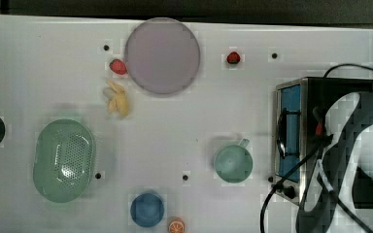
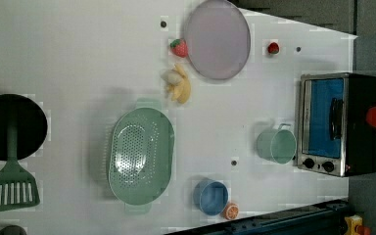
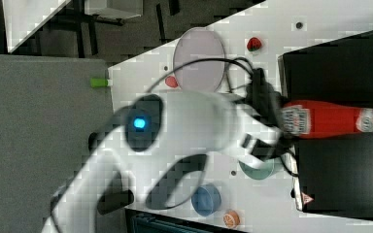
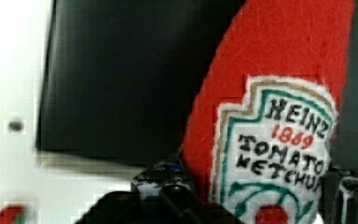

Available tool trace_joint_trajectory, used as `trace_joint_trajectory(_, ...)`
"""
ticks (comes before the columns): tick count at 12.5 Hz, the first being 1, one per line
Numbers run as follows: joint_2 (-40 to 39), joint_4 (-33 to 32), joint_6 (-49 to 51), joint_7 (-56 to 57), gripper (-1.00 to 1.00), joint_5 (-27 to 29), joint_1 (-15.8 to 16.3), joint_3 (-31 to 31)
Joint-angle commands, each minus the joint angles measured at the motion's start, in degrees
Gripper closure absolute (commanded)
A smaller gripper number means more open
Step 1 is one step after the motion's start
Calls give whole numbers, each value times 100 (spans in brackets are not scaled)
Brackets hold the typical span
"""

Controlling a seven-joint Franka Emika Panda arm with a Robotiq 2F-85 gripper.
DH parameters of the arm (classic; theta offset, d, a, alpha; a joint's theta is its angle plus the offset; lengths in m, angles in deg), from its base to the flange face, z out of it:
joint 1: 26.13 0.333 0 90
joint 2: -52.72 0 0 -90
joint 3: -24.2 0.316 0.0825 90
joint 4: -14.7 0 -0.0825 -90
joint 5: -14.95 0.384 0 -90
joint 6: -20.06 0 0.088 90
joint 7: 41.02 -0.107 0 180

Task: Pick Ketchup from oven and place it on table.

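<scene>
My jaws are closed around the ketchup; in the wrist view one finger presses the red body beside the label and the other sits at the label's far edge. In the right view my gripper clamps the labelled end of the bottle, which sits above the oven's black top, its white cap toward the right view's right.

On the table, nearest the oven's glass door, stands a teal mug, nothing visible inside it. Further off in the top view, a blue bowl sits by the lower edge with an orange slice just beside it; the bowl looks empty. The green perforated colander toward the top view's left holds nothing I can see, and neither does the grey plate. A strawberry lies just beside the plate, a peeled banana below it, and another strawberry lies between the plate and the oven.
</scene>
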Motion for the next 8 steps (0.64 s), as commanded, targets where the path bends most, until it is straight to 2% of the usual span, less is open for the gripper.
trace_joint_trajectory(1, 745, 554, 484, 1058, -29, -85, 342, 389)
trace_joint_trajectory(5, 1060, 575, 794, 2226, -29, -84, 659, 1125)
trace_joint_trajectory(8, 1054, 473, 832, 2536, -29, -86, 827, 1751)
